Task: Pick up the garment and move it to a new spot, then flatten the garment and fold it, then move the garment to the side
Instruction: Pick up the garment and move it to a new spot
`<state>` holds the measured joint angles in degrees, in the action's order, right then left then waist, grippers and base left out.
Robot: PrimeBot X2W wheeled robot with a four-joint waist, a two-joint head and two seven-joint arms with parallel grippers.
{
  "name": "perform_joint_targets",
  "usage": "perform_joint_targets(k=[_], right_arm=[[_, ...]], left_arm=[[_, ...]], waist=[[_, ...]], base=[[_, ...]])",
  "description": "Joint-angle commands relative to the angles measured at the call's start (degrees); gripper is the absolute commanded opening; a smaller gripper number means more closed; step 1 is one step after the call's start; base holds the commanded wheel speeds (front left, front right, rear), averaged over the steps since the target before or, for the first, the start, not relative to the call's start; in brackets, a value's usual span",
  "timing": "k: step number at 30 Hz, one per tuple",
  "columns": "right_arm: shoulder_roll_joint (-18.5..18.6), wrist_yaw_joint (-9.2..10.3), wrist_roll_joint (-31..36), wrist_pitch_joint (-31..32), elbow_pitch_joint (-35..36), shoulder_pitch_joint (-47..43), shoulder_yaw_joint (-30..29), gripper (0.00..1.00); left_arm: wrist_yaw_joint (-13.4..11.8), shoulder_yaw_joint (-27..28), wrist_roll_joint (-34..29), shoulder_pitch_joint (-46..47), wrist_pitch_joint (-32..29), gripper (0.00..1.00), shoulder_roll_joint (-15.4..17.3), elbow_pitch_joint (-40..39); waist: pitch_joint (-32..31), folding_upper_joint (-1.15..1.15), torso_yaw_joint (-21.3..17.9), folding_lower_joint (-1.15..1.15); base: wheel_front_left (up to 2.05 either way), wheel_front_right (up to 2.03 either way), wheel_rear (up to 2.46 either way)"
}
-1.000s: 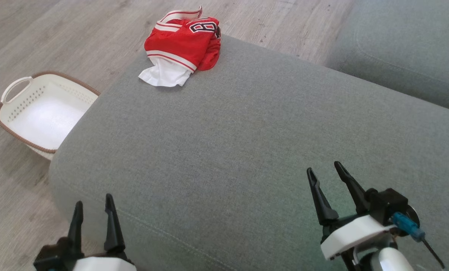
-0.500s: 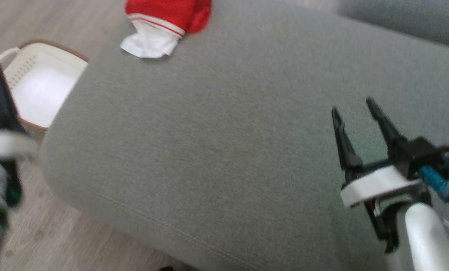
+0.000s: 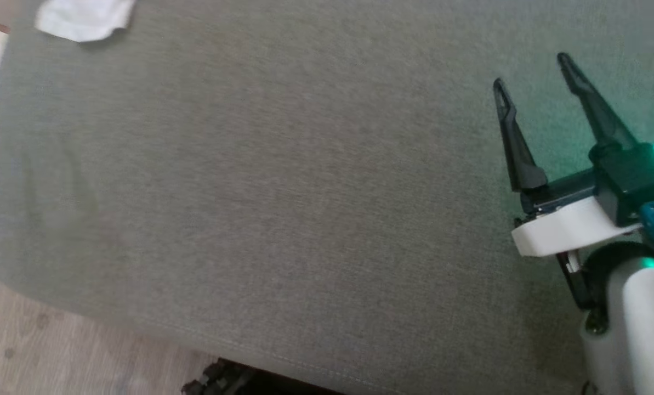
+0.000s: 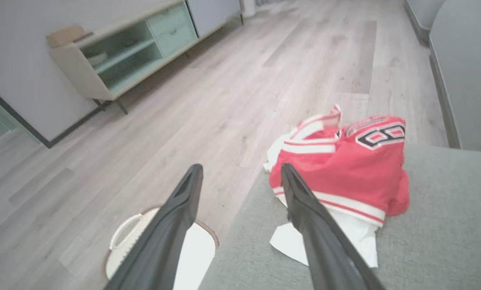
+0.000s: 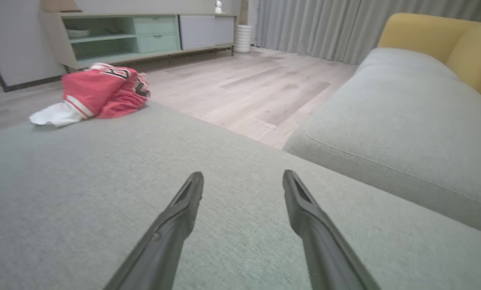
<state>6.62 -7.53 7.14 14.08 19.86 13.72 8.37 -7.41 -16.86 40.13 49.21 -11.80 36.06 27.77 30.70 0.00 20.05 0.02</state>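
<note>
White basket is standing bare left of the cushion bearing the garment; left gripper and right gripper are gaping wide.

The right pincer is pointing toward the far side, its two dark fingers standing wide apart, with its pale forearm showing at the near right corner. The left pincer is likewise holding its fingers wide apart.
</note>
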Motion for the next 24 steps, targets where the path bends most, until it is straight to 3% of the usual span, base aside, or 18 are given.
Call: perform_joint_targets(k=[1, 8, 15, 20, 22, 23, 24], right_arm=[[0.03, 0.04, 0.40, 0.60, 3.47, 1.02, 1.41, 1.00], [1.21, 0.04, 1.13, 2.50, 8.28, 0.27, -0.48, 1.00], [1.41, 0.04, 1.52, 3.10, 10.35, -0.27, -0.97, 1.00], [1.35, 0.04, 1.64, 3.16, 10.75, -0.03, -1.20, 1.00], [1.25, 0.04, 1.64, 3.09, 10.70, 0.21, -1.24, 1.00], [1.19, 0.04, 1.65, 2.99, 10.64, 0.35, -1.28, 1.00], [1.13, 0.04, 1.66, 2.88, 10.56, 0.51, -1.32, 1.00]], left_arm=[[0.47, 2.33, 0.23, 2.69, 0.11, 1.00, 3.08, 0.91], [4.08, 2.09, 2.69, 7.16, 2.39, 1.00, -1.57, 11.34], [6.42, 1.81, 3.55, 9.68, 4.02, 1.00, -3.56, 19.34], [9.67, 0.91, 4.47, 11.55, 3.35, 1.00, -5.54, 24.58], [10.83, 0.54, 4.89, 12.19, 2.65, 0.44, -6.19, 26.32], [11.29, 0.27, 4.92, 12.52, 2.35, 0.32, -6.34, 27.10], [11.68, -0.02, 4.81, 12.86, 2.36, 0.02, -6.38, 27.75]], waist=[[5.12, 0.00, -3.38, -0.02], [10.00, 0.00, -3.92, -0.02], [12.30, 0.00, -4.16, -0.02], [12.95, 0.00, -4.23, -0.02], [12.94, 0.00, -4.31, -0.02], [12.91, 0.00, -4.36, -0.02], [12.86, 0.00, -4.40, -0.02]], base=[[0.00, 0.00, 0.00], [0.00, 0.00, 0.00], [0.00, 0.00, 0.00], [0.00, 0.00, 0.00], [0.00, 0.00, 0.00], [0.00, 0.00, 0.00], [0.00, 0.00, 0.00]])
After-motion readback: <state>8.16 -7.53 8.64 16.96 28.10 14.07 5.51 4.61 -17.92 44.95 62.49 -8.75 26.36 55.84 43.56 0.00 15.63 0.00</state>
